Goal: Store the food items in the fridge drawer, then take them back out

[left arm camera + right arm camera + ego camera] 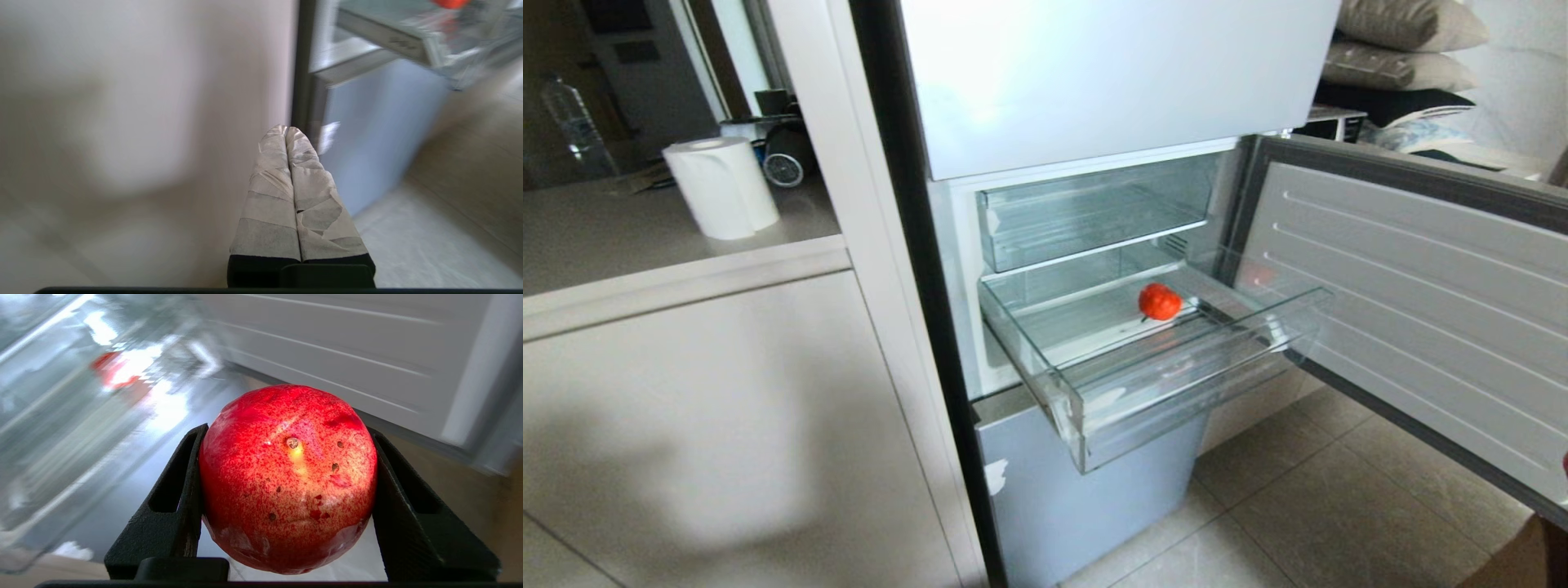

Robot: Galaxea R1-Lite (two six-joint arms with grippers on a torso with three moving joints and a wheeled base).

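Right gripper point(286, 486) jaws stand wide, clamped on either side of a speckled red fruit point(288, 477), held clear of the fridge drawer point(1143, 392), likely for carrying in. Drawer is pulled out with the fridge door point(1421, 302) swung open, giving access from above. A small red tomato point(1159, 301) already lies on its ribbed floor, near the back. Left gripper point(289, 134), taped fingers pressed together and empty, hangs low by the cabinet side point(143, 122), parked out of the way.
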